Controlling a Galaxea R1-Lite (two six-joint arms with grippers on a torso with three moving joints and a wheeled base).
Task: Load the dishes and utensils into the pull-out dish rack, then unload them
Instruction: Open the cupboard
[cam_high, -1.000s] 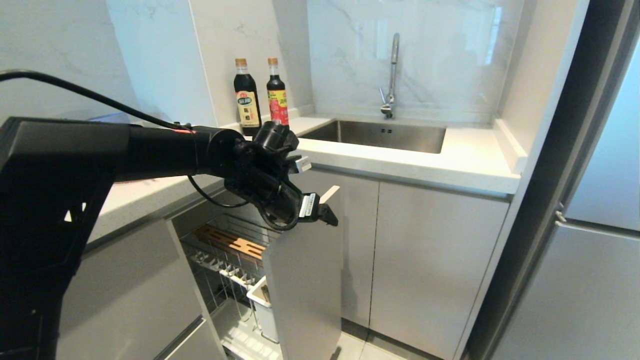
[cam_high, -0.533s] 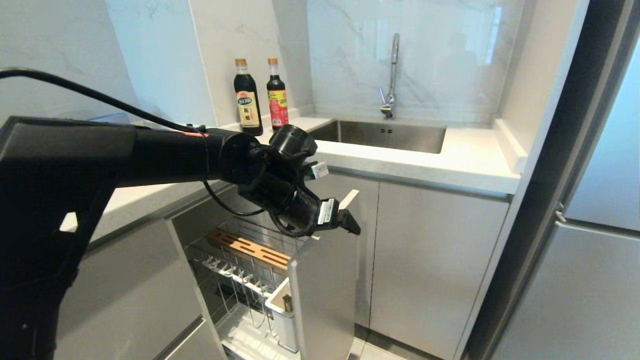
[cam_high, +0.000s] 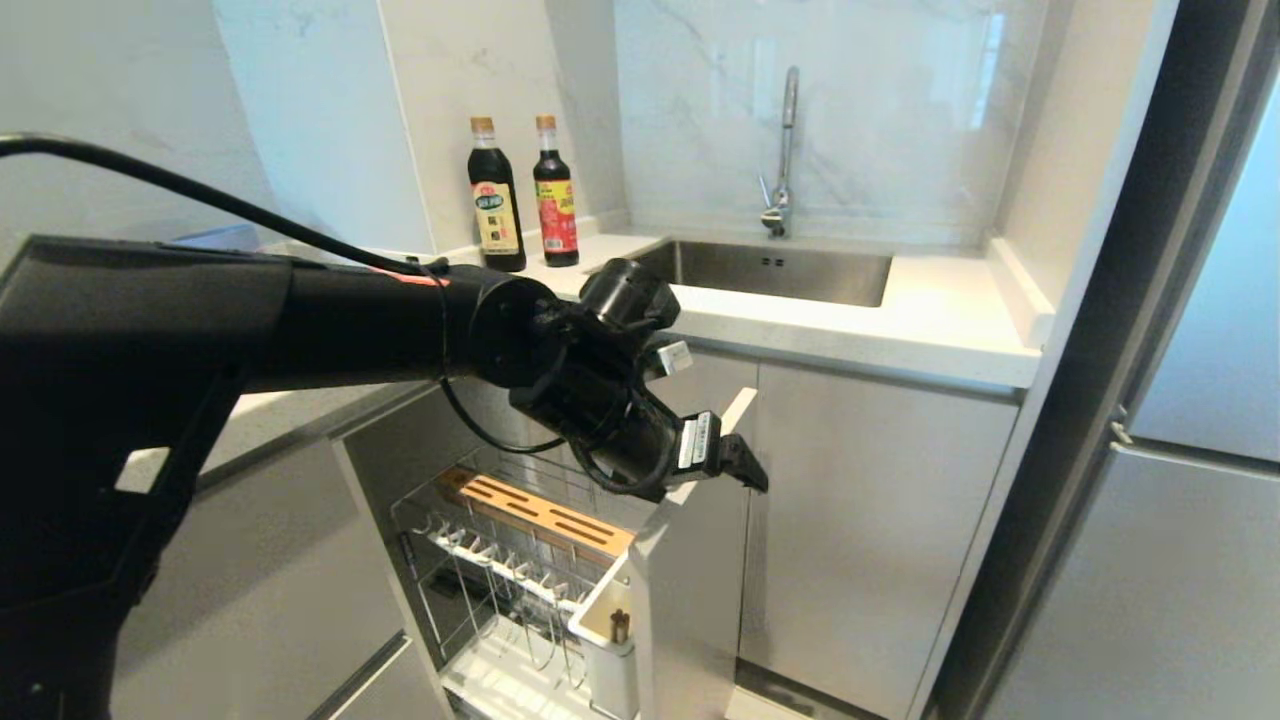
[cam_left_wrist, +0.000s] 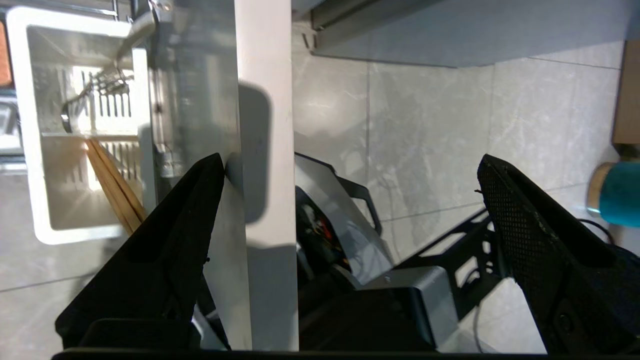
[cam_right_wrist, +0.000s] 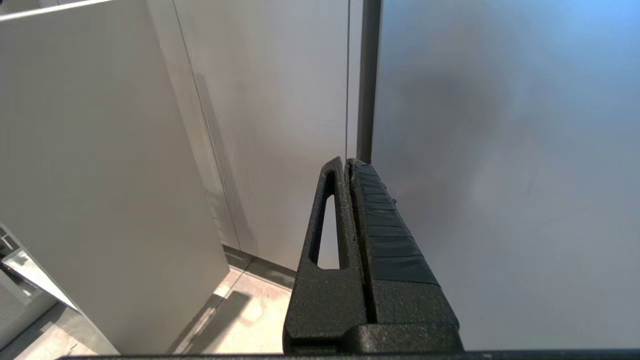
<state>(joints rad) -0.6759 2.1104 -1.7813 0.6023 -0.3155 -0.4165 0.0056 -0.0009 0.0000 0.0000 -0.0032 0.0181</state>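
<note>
Sliding further out of the cabinet than a second ago, the pull-out dish rack (cam_high: 530, 545) follows the left tool (cam_high: 735, 440), whose wide-open jaws straddle the top edge of the front panel (cam_high: 690, 580), one finger (cam_left_wrist: 165, 250) hooked behind it. That panel's long edge runs between the jaws. Only the left wrist view shows chopsticks (cam_left_wrist: 112, 187) and a spoon (cam_left_wrist: 95, 90) in the utensil tub (cam_left_wrist: 30, 150). Parked by the cabinets, the right tool (cam_right_wrist: 350, 220) is closed.
</note>
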